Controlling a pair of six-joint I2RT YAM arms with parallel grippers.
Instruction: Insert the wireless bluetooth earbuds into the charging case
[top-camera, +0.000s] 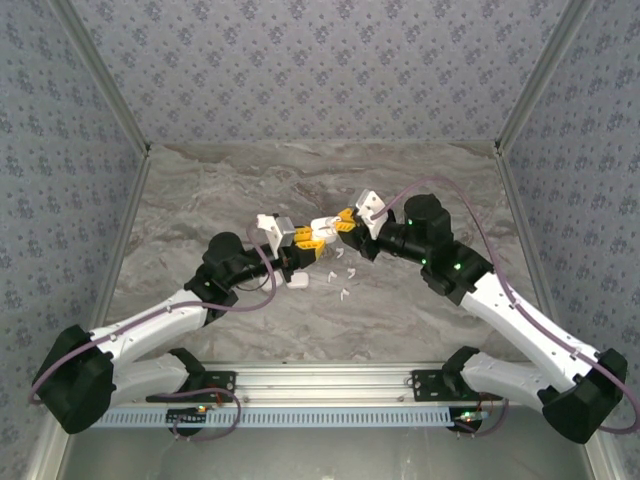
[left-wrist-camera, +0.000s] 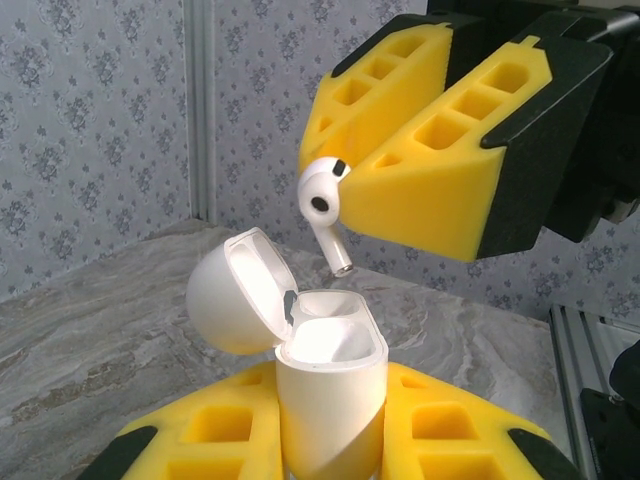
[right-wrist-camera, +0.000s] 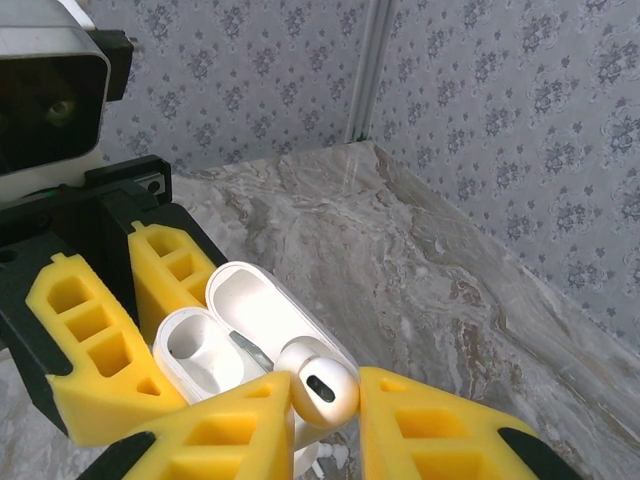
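Observation:
A white charging case (left-wrist-camera: 330, 400) stands upright between the yellow foam fingers of my left gripper (left-wrist-camera: 330, 445), which is shut on it. Its lid (left-wrist-camera: 238, 292) hangs open to the left and both wells look empty. Just above the case's far well hangs a white earbud (left-wrist-camera: 325, 205), stem pointing down, apart from the case. My right gripper (right-wrist-camera: 327, 400) is shut on that earbud (right-wrist-camera: 320, 385) by its head. From the right wrist, the open case (right-wrist-camera: 195, 350) lies just beyond the earbud. From above, the two grippers (top-camera: 305, 240) (top-camera: 345, 222) meet mid-table.
Several loose white earbuds (top-camera: 351, 270) lie on the marble table just in front of the grippers, with a small white case (top-camera: 298, 281) next to them. Patterned walls close in three sides. A metal rail (top-camera: 320, 380) runs along the near edge.

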